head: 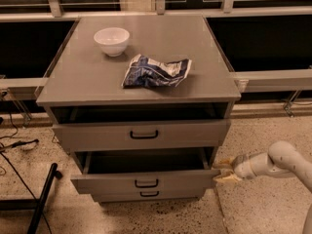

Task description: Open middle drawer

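The grey cabinet (209,89) has three drawers stacked. The middle drawer (107,183), with a small black loop handle (146,183), is pulled out and its dark inside shows above its front. My gripper (222,171) is at the right end of this drawer's front, reaching in from the right on a white arm (273,162). Its two pale fingertips (222,164) stand apart, one above the other, right beside the drawer's right corner. It holds nothing.
The top drawer (97,135) stands slightly out, with a dark gap above it. The bottom drawer (117,197) is shut. A white bowl (111,40) and a crumpled blue-and-white chip bag (156,71) lie on the cabinet top. A black stand leg (43,196) leans on the floor at the left.
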You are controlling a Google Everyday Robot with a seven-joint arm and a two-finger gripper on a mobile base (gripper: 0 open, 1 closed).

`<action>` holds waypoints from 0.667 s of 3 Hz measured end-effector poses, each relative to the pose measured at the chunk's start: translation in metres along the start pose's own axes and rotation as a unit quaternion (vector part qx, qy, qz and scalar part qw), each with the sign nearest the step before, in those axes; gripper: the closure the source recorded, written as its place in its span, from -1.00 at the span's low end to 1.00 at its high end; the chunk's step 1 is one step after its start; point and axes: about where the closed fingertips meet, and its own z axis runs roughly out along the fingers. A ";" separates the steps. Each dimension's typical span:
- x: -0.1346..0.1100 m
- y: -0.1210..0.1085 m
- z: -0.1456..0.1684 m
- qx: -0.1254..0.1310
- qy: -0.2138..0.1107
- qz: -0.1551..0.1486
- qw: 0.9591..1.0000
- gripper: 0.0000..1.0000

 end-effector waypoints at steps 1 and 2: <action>-0.007 0.005 -0.002 -0.001 -0.005 -0.001 1.000 0.39; -0.008 0.006 -0.002 -0.001 -0.006 -0.001 1.000 0.66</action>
